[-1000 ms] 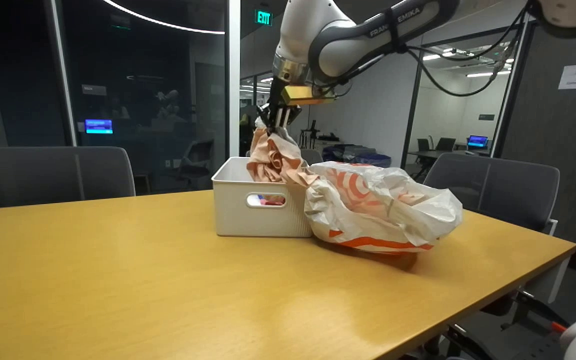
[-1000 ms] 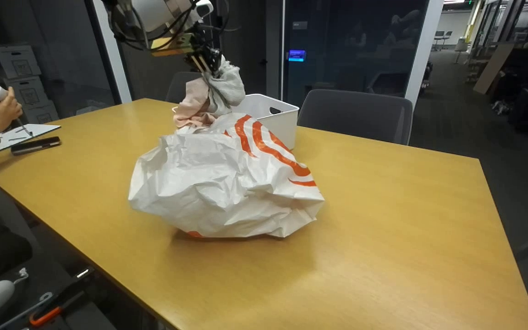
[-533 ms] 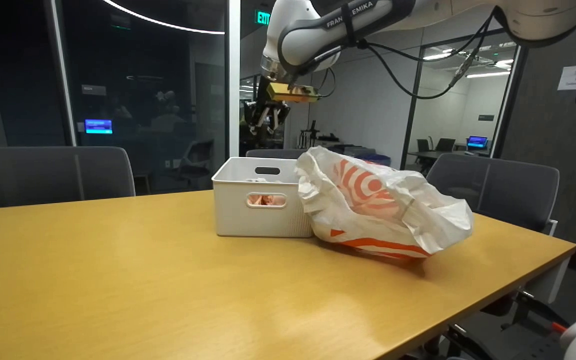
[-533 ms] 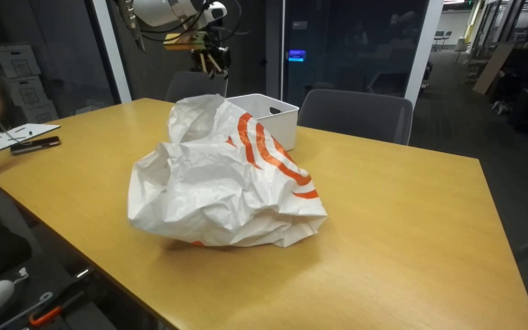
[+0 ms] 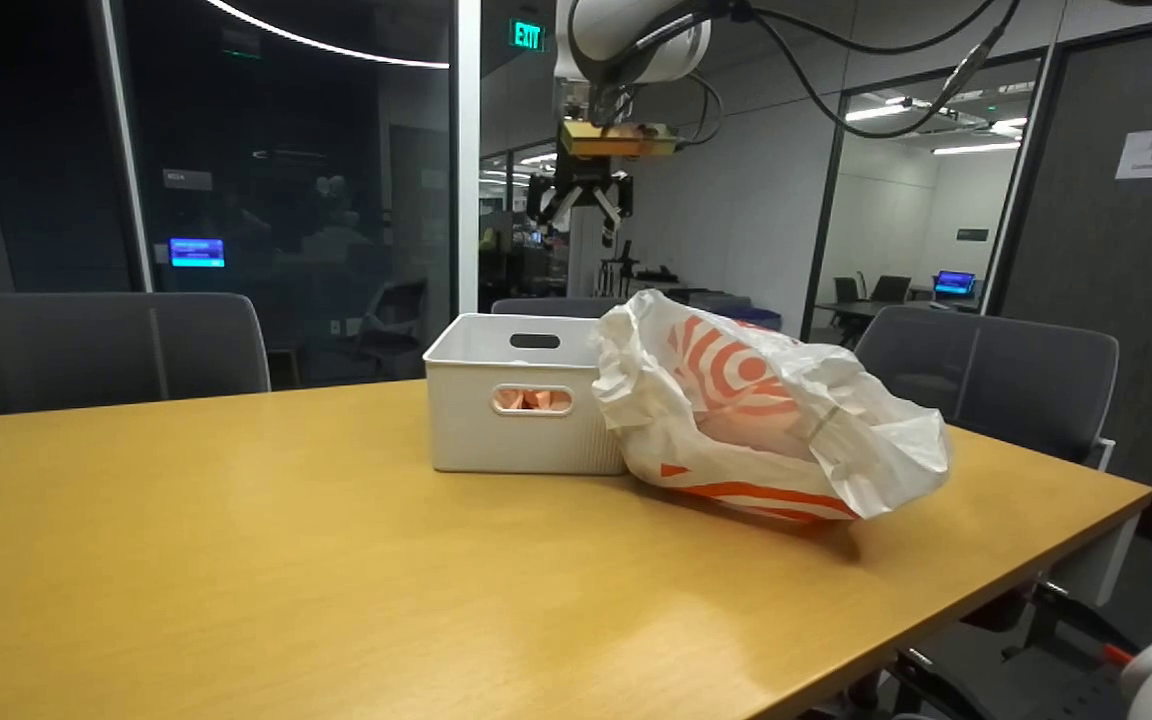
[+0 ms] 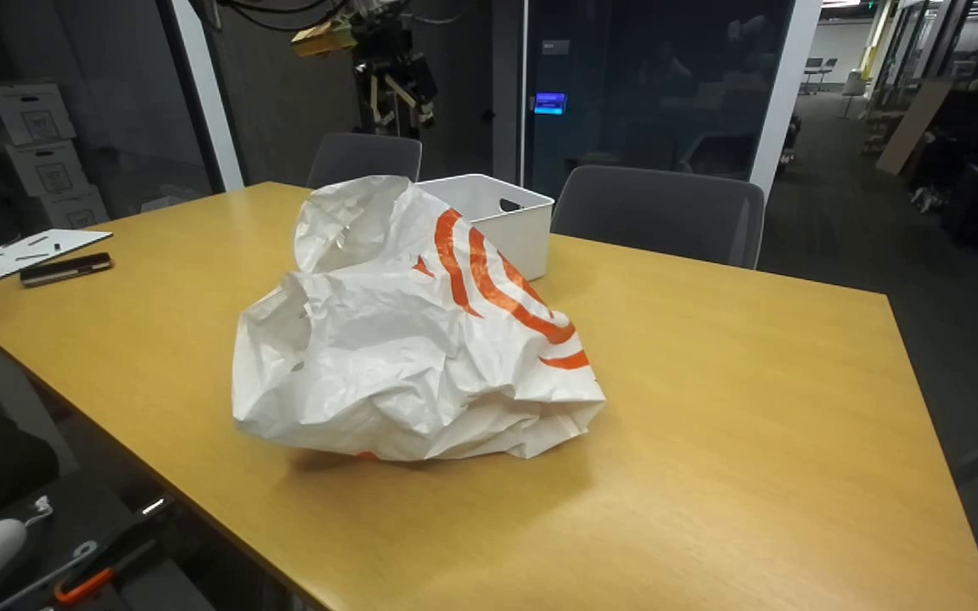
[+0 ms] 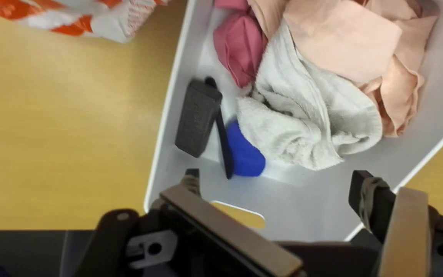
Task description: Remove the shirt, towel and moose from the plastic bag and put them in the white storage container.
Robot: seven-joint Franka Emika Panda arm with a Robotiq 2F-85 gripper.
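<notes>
White container [image 7: 302, 196] — towel [image 7: 302, 115] and peach cloth [image 7: 344, 42] inside.

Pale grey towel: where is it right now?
In the wrist view, the pale grey towel lies in the white storage container, between the blue item at its lower left and the peach cloth at its upper right.

Both exterior views: across table [image 5: 266, 560], sharing bag [image 6: 421, 339]. Wrist view: near, down into container [image 7: 306, 207].

1. Crinkled, thin, faintly shiny plastic on the bag [image 6: 404, 356].
2. Smooth, matt plastic on the box [image 5: 516, 445].
3. Rough, fluffy pile on the towel [image 7: 310, 115].
4. Smooth, matt weave on the peach cloth [image 7: 344, 42].
5. Glossy wood finish on the table [image 5: 286, 560].
</notes>
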